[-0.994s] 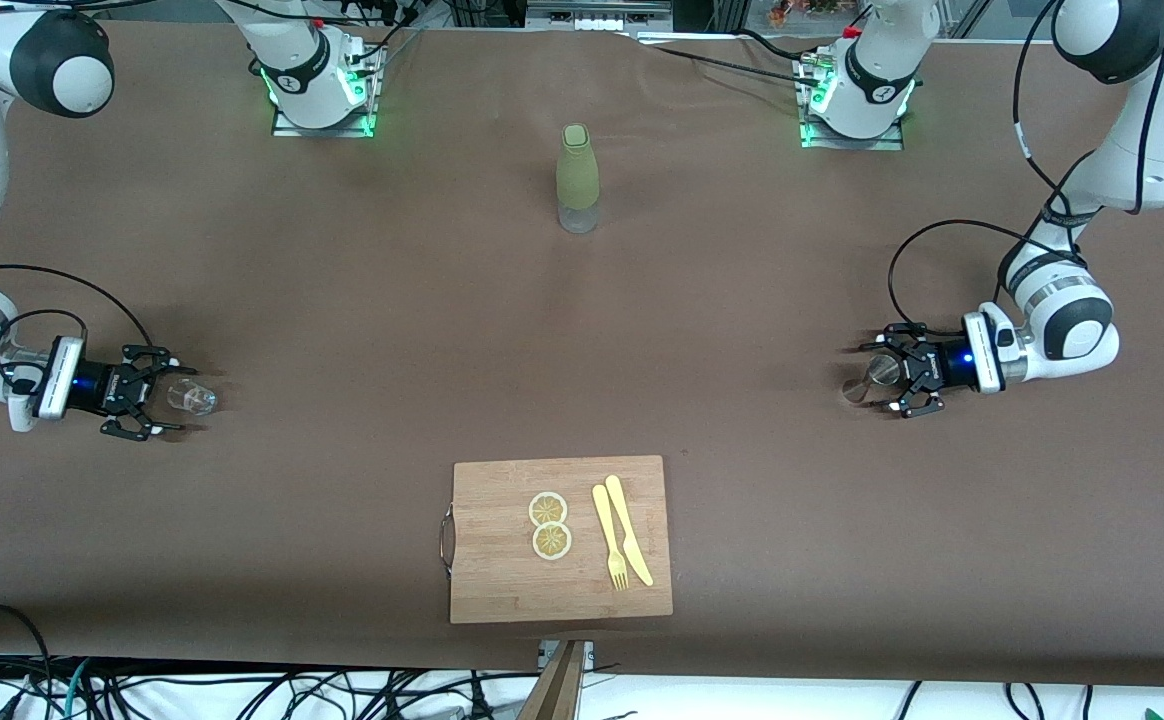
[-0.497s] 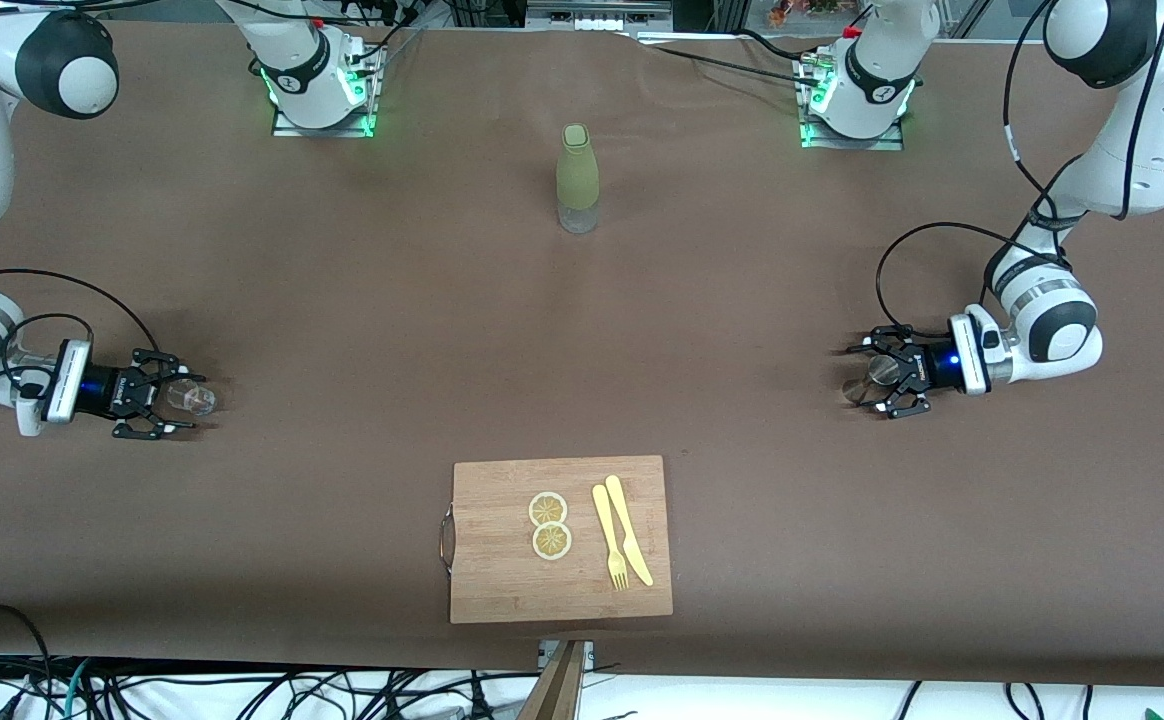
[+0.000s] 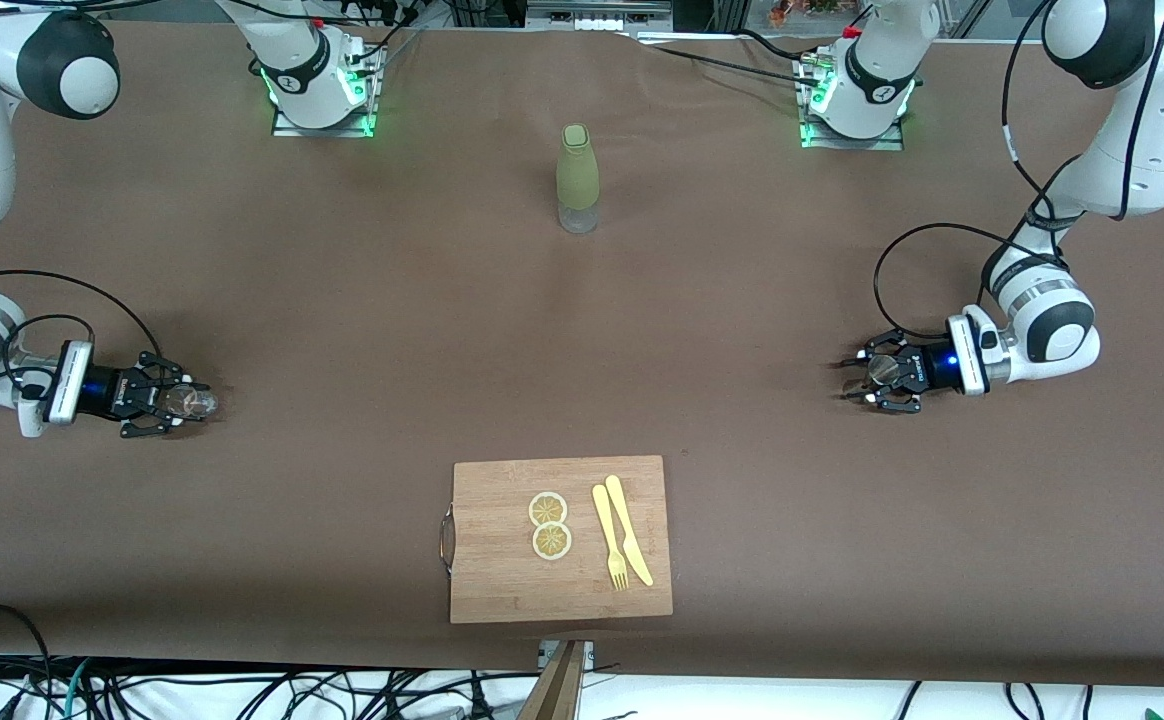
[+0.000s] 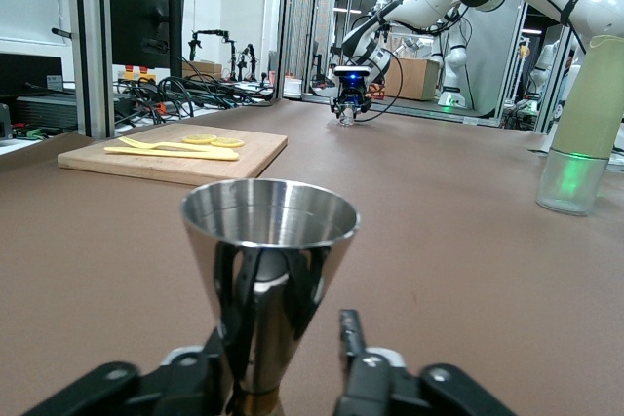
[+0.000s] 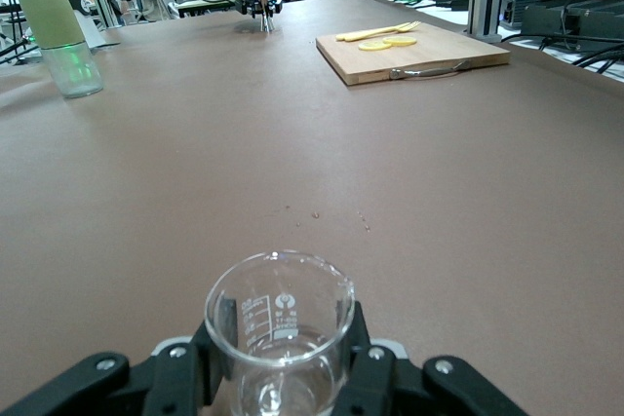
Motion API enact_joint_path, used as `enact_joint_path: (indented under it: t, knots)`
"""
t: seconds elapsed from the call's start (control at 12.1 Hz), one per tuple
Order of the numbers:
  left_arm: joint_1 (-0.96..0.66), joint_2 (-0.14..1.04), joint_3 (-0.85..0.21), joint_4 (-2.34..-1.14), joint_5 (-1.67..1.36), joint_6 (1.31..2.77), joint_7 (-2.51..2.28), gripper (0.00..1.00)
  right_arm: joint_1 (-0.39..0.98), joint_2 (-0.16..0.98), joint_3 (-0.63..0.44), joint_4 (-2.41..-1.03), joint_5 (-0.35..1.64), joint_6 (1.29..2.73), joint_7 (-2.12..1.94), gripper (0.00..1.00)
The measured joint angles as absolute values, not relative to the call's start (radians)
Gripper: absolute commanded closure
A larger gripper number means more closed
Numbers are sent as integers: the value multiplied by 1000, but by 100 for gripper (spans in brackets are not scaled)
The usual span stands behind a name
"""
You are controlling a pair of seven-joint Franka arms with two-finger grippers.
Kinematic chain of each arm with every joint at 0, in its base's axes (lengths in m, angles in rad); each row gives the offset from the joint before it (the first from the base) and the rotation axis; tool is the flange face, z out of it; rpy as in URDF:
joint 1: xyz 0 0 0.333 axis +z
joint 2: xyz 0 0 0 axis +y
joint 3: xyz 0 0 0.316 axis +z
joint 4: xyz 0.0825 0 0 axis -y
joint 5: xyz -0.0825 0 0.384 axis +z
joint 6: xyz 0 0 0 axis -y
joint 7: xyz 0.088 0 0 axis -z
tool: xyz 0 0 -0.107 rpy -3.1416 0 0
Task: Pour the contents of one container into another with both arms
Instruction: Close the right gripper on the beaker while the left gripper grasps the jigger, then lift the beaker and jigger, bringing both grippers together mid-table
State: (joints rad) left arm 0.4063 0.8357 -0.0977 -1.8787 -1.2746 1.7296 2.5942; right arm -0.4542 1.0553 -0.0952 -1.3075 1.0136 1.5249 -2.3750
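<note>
A steel jigger (image 3: pixel 879 369) stands on the brown table toward the left arm's end. My left gripper (image 3: pixel 860 380) lies low around it. In the left wrist view the jigger (image 4: pixel 268 241) stands between the fingers; one finger (image 4: pixel 351 338) is still a small gap away from it, so this gripper (image 4: pixel 283 343) is open. Toward the right arm's end a clear glass beaker (image 3: pixel 194 401) stands on the table. My right gripper (image 3: pixel 186 403) is shut on it. The right wrist view shows both black pads against the beaker (image 5: pixel 280 323) walls.
A green bottle (image 3: pixel 577 178) stands mid-table near the bases. A wooden cutting board (image 3: pixel 502 585) lies near the front edge with two lemon slices (image 3: pixel 549 525) and a yellow fork and knife (image 3: pixel 622 540) on it.
Both grippers narrowed around their containers over the last second. The right one has come to grip the beaker. The left arm shifted slightly toward the table's middle.
</note>
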Motion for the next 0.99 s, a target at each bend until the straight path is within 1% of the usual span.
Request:
enact_joint_path:
  t: [0.25,0.41,0.66,0.99]
  knots:
    - [406,836,-98,-1879,-1275,1730,2596,100,-453,1055,-95,-1304,1014,1525,-2375,81]
    - [406,836,-98,-1879,-1275,1730,2597,100,-440,1052,-94,-1289,1010,1524,-2372,83]
    - [406,836,-98,-1879,-1275,1730,2598,100,-389,1020,-90,-1273,965,1520,-2305,83]
    - [405,835,-98,-1877,-1279,1727,2594,100,-288,924,-22,-1266,834,1520,-2142,82]
